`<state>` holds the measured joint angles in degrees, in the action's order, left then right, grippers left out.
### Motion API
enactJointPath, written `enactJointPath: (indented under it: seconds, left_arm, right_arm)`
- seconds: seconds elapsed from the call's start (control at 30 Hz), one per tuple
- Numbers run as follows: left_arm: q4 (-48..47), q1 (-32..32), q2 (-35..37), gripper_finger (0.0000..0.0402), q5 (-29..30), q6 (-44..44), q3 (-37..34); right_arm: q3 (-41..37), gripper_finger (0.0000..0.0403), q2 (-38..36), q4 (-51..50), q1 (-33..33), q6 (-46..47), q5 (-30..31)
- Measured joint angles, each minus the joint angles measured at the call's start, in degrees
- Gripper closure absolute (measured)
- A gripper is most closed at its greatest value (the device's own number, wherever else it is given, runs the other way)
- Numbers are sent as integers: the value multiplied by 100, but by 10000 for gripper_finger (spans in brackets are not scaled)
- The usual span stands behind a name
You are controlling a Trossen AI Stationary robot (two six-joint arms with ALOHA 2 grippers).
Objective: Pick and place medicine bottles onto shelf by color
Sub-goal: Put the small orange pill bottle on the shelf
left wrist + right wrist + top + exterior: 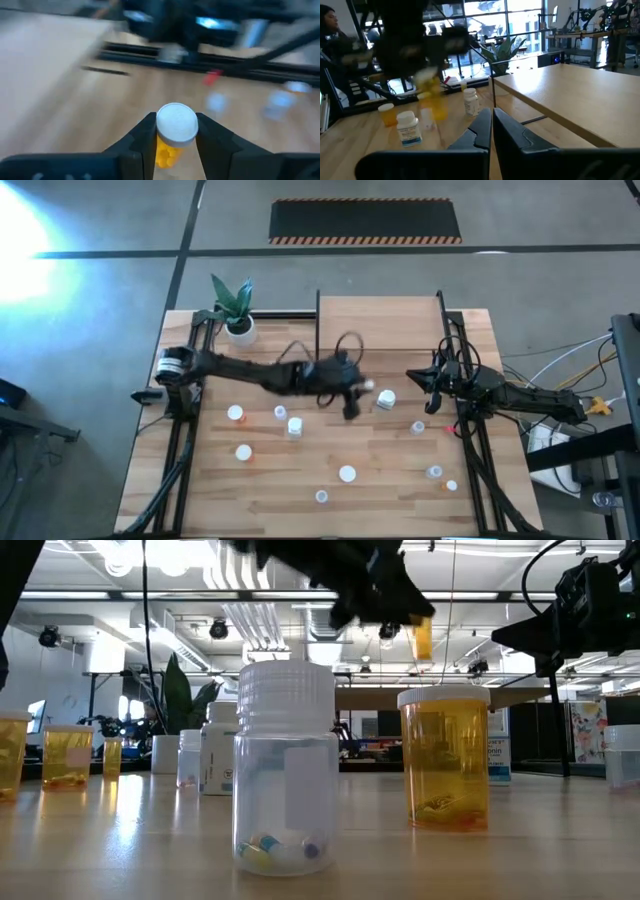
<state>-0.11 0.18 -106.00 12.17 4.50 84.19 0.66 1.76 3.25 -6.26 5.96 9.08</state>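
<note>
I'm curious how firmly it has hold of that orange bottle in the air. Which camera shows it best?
The left wrist view: the orange bottle sits clamped between the left gripper fingers, white cap facing the camera. The low view shows it hanging above the table, the high view only its cap, the right wrist view a blur.

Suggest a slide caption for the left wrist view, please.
Left gripper holding an orange bottle by its white cap above the table.

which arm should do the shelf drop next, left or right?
Left. The left gripper is already shut on an orange bottle and raised mid-table just in front of the shelf. The right gripper is shut and empty, waiting at the table's right side.
</note>
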Motion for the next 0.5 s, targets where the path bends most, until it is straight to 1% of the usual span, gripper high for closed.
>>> enactJointPath:
  seconds: [0.1,0.13,0.2,0.23,0.3,0.4,0.5]
  left_arm:
    - [-1135,319,13,305,708,-559,977]
    - [-1407,461,22,305,829,-658,1207]
    - [-1756,803,27,305,830,-744,1539]
    - [-1829,1014,29,305,728,-744,1640]
    - [-1840,1461,29,305,297,-646,1761]
    - [-1782,2087,32,305,-329,-320,1717]
    - [-1817,2544,30,305,-602,-62,1517]
  right_arm:
    - [-2,394,-1,2,0,0,0]
    - [-2,394,0,1,0,-1,0]
    - [0,394,0,0,0,0,0]
    - [-2,394,-2,2,0,0,0]
    - [-2,394,0,-1,0,0,0]
    - [-1,394,0,-1,0,0,0]
    - [0,394,0,1,0,0,0]
